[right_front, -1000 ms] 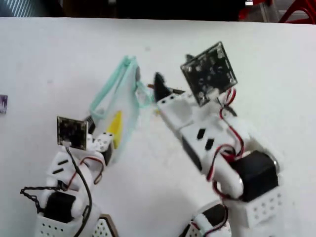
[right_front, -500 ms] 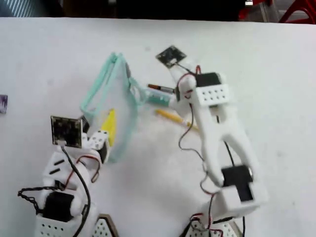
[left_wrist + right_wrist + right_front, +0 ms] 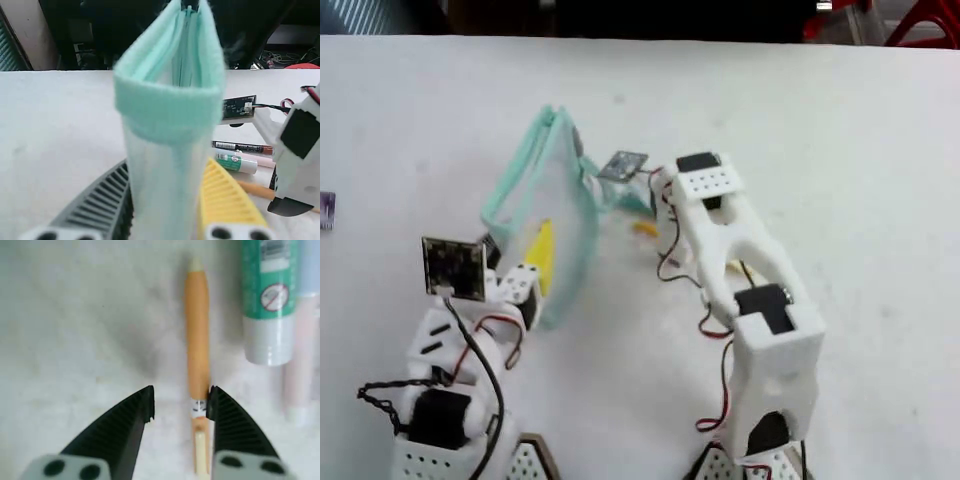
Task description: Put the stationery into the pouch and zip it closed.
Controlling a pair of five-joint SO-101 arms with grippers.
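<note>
Left end effector (image 3: pixel 165 215) clenched on pouch (image 3: pixel 545 190), pinching its near end. Pouch stands on edge on desk (image 3: pixel 840 120), left of centre in high view, mouth gaping (mint trim bowed apart). Right end effector (image 3: pixel 181 395) released, jaws spread, low over desk just right of pouch. Orange pen (image 3: pixel 197 340) lies in gap, touching one jaw. Green glue stick (image 3: pixel 267 295) and pale pink pen (image 3: pixel 300 360) lie alongside, outside jaws.

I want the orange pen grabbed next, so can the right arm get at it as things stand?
Probably yes: the right gripper hangs open over the orange pen, which lies bare on the table, clear of the glue stick.
</note>
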